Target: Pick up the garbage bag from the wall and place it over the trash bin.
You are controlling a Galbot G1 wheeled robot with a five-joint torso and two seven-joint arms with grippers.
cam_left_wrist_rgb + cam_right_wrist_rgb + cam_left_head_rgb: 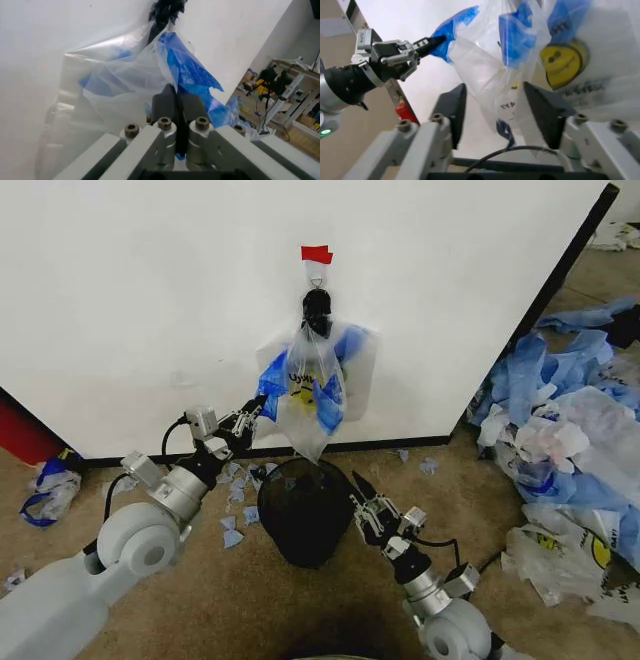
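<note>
While hanging, garbage bag (312, 385) sits pinched in left end effector (254, 413).

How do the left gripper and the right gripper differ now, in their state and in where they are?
The left gripper has its jaws shut on a blue edge of the garbage bag, which hangs on the wall; the right gripper has its jaws open and holds nothing. The left is raised beside the bag; the right is lower, by the rim of the trash bin. Both point toward the bag.
</note>
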